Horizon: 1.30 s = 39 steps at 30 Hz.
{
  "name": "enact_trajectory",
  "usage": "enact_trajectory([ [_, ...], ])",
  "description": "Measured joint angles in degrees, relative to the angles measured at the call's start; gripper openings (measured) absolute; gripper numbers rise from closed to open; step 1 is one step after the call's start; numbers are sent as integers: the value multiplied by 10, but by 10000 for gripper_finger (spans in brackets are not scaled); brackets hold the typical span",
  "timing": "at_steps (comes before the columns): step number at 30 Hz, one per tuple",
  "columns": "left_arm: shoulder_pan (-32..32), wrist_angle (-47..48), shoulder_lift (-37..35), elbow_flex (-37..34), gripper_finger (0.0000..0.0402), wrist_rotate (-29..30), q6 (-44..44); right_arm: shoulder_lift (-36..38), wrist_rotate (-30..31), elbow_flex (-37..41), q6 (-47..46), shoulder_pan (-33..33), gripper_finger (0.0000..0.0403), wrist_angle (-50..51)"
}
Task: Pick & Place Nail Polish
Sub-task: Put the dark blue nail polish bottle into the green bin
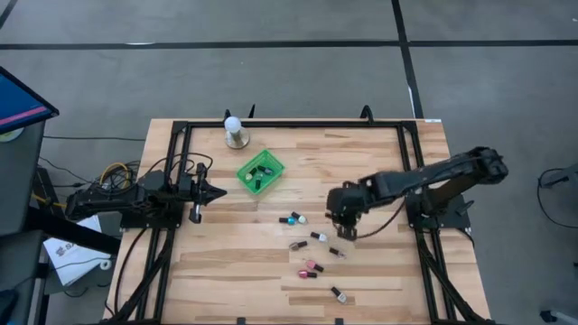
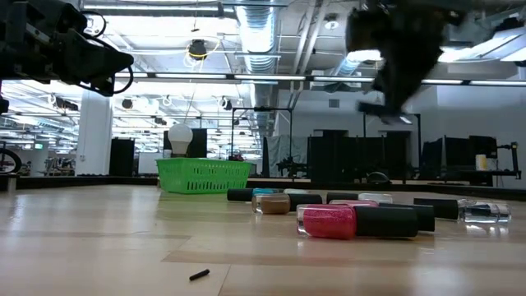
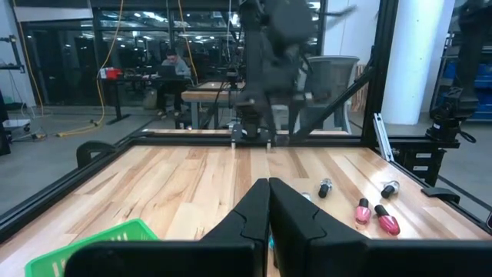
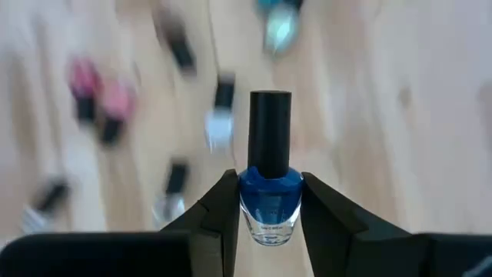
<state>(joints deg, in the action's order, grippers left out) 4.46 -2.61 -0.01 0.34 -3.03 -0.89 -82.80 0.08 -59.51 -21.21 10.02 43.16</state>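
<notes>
Several nail polish bottles lie scattered on the wooden table right of centre; they also show in the low view. My right gripper hangs above them, shut on a blue nail polish bottle with a black cap. My left gripper is shut and empty at the table's left, near the green mesh basket, which holds a few bottles. My right gripper pinches the blue bottle's glass body between its two fingers, one on each side. The black cap sticks out beyond the fingertips. The bottle is lifted clear of the table.
A white ball on a round base stands at the far edge beside the basket. A small dark bit lies on the table near the low camera. A black frame borders the table.
</notes>
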Motion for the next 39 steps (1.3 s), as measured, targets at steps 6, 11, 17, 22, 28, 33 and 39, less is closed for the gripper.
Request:
enact_trajectory([
  [6,0,0,0,0,2,0,0,42,-1,0,-18,-51,96,-101],
  [11,0,0,0,0,2,0,0,50,-29,-1,-19,-87,96,-197],
  [17,0,0,0,0,2,0,0,47,-103,-1,-33,-125,96,-336],
  [22,0,0,0,0,2,0,0,47,-141,-1,-35,-155,96,-445],
  [28,0,0,0,0,2,0,0,47,-166,-1,-50,-183,96,-528],
  [33,0,0,0,0,2,0,0,47,-170,-1,-58,-194,96,-566],
  [39,0,0,0,0,2,0,0,47,-176,-2,-58,-206,96,-588],
])
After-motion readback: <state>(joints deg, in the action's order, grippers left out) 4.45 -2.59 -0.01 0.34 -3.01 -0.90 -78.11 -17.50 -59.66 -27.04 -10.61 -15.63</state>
